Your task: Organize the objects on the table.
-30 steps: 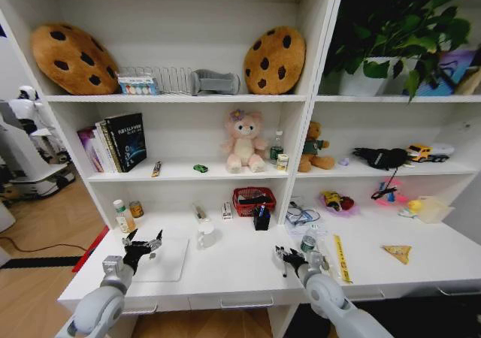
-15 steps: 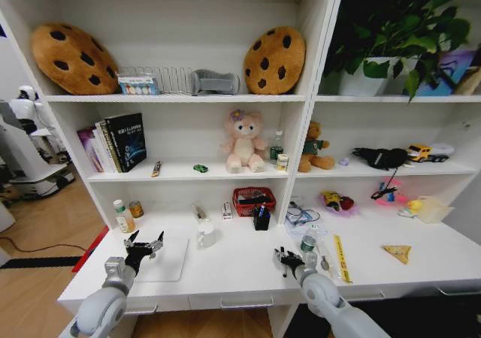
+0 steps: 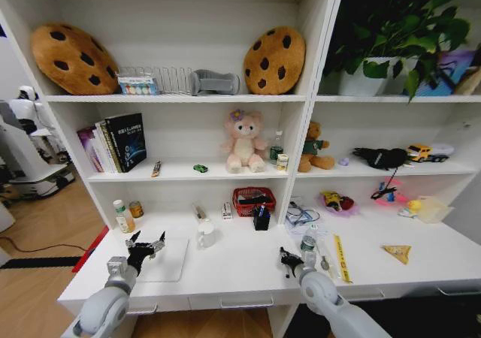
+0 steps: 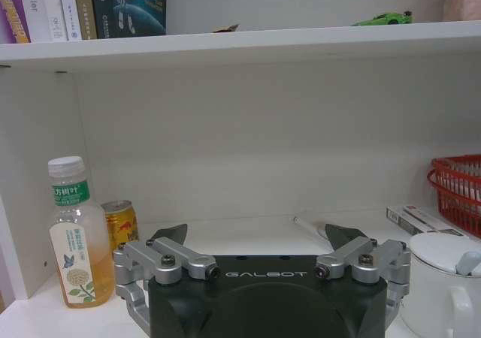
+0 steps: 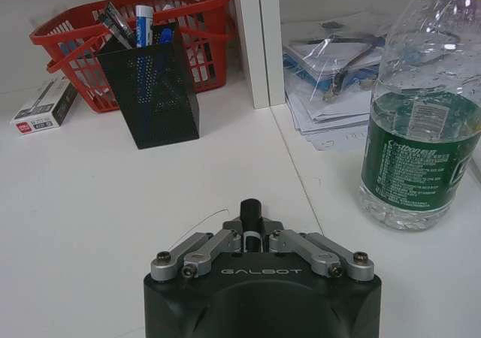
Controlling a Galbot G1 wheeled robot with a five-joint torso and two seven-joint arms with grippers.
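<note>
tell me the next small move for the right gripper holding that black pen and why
Probably carry it forward toward the black mesh pen holder. The right gripper has its fingers shut on a black pen low over the white desk top, and the holder stands ahead, already holding pens. The left gripper is open, away from them.

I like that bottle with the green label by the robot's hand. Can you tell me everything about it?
The bottle is clear plastic, with a green label around its lower part. It is partly full of water, and droplets cling inside the empty upper part. It stands upright on the white table, just right of the shelf divider, beside a pile of papers in plastic sleeves. Nothing grips it: the right gripper sits nearby, shut on a pen.
</note>
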